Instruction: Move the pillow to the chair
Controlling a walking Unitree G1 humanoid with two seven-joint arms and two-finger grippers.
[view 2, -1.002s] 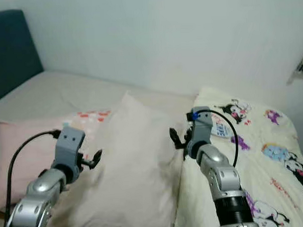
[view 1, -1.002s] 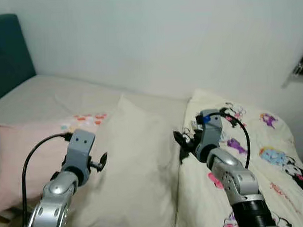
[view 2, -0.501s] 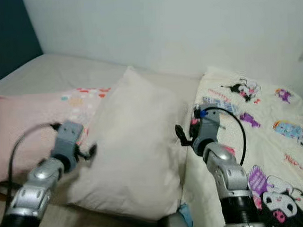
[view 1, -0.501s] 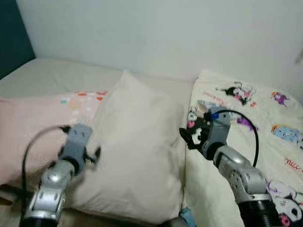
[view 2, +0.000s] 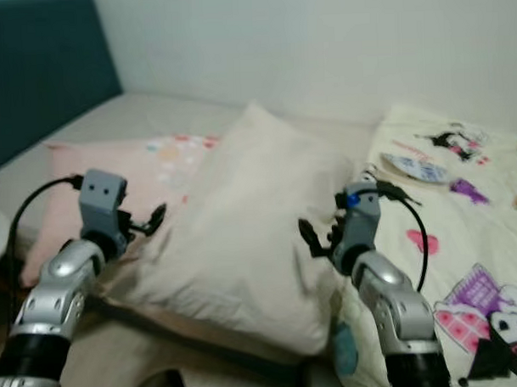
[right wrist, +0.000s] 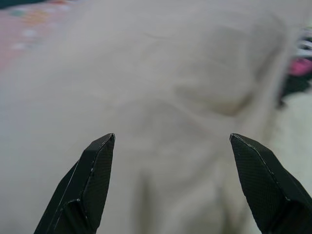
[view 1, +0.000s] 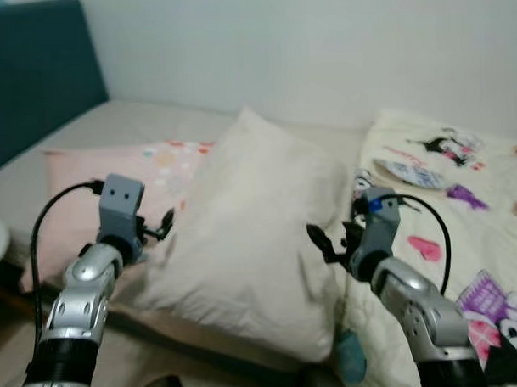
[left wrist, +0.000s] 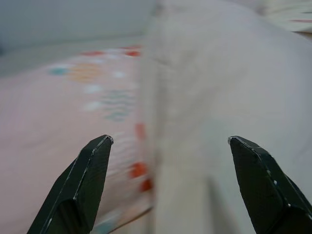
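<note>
So the plump cream fabric pillow [view 1: 260, 236] lies on the bed right between the 2 grippers, left gripper [view 1: 166, 222] and right gripper [view 1: 321, 244] both spread open, flanking its sides.

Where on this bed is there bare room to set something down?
Bare beige mattress lies between the dark teal headboard and the pink patterned pillow. The middle is crowded: plump cream pillow, cartoon-print duvet, open left gripper and right gripper flanking it.
</note>
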